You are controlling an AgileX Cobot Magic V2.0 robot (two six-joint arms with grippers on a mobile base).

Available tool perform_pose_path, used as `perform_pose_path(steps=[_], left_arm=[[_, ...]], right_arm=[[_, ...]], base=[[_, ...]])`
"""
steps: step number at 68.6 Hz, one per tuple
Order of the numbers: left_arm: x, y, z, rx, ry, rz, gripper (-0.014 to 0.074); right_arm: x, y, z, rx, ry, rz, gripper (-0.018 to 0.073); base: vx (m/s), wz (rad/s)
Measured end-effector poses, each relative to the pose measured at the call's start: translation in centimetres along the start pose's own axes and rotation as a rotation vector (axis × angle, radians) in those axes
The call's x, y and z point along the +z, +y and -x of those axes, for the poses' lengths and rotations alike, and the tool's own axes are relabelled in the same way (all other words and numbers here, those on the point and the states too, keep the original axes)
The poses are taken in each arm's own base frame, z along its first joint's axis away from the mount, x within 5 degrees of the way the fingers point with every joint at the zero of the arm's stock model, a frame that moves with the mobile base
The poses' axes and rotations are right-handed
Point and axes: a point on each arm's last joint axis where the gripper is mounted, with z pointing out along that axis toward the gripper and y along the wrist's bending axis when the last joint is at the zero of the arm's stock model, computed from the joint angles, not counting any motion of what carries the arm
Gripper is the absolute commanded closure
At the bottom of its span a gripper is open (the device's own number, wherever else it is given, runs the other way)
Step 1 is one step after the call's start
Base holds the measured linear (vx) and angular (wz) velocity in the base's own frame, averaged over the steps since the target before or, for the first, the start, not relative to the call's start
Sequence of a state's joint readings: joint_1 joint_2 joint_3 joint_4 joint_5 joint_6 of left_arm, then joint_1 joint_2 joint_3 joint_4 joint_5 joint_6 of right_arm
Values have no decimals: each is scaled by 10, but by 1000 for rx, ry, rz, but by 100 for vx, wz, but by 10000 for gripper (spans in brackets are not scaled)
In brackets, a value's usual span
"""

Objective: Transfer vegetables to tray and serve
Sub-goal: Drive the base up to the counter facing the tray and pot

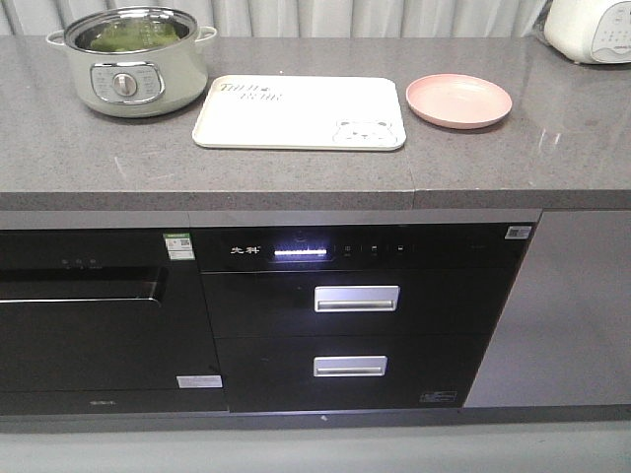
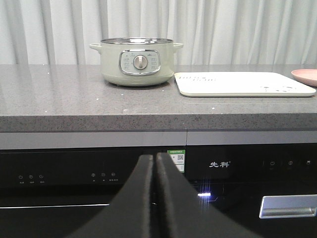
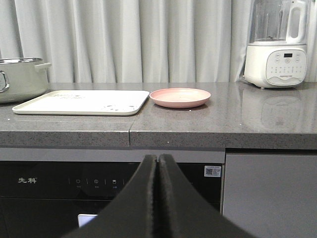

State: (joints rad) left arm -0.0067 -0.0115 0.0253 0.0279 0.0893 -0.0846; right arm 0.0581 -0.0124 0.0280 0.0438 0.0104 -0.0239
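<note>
Green lettuce [image 1: 126, 35] lies inside the pale green electric pot [image 1: 133, 61] at the counter's back left. The pot also shows in the left wrist view [image 2: 137, 61], where its contents are hidden. The cream bear tray [image 1: 301, 112] lies beside it, bare, and shows in both wrist views [image 2: 242, 83] [image 3: 81, 101]. My left gripper [image 2: 154, 156] is shut and empty, above counter height. My right gripper [image 3: 158, 157] is shut and empty, also above counter height. Neither gripper shows in the front view.
A round pink plate [image 1: 458, 100] sits right of the tray and shows in the right wrist view [image 3: 180, 97]. A white blender [image 3: 277, 44] stands at the back right. Below the grey counter [image 1: 315, 168] are black appliance fronts with drawer handles [image 1: 356, 298].
</note>
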Motion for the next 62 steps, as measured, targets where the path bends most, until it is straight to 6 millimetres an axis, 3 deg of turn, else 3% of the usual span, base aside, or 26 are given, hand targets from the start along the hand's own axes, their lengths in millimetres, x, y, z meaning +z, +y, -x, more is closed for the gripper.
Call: perform_pose_path(steps=[62], left_arm=[[0,0,0,0,0,0,602]], right_arm=[[0,0,0,0,0,0,561]], base=[[7,-1]])
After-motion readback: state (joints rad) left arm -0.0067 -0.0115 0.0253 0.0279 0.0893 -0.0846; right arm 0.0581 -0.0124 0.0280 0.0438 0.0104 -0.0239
